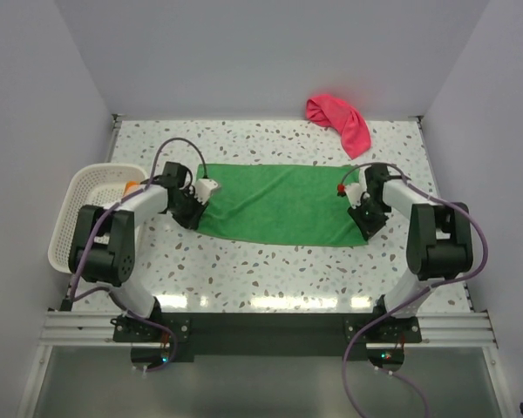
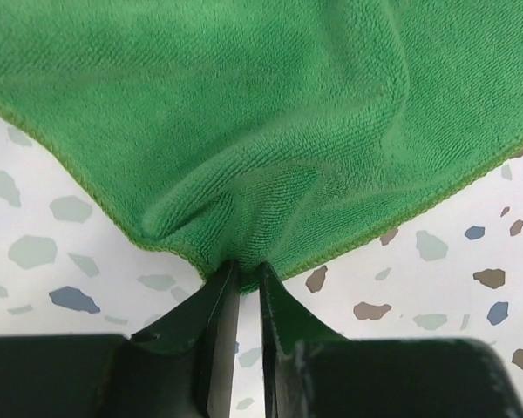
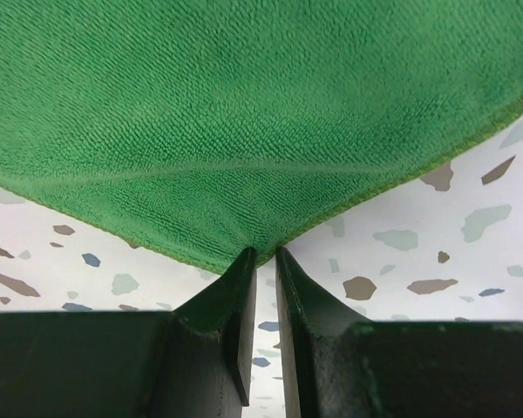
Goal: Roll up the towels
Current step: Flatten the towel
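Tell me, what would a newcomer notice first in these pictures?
A green towel lies spread flat in the middle of the speckled table, and the left pincer and the right pincer pinch it, one at each end. A pink towel sits crumpled at the far edge, to the right. A white basket stands at the left edge.

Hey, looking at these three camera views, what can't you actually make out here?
- Top view: only an orange scrap shows at the white basket; the left arm covers the rest, so what it is stays unclear.
- Wrist views: the left end effector and the right end effector hide how deep each green towel corner sits.
- Top view: the pink towel is bunched and too small to read its folds.
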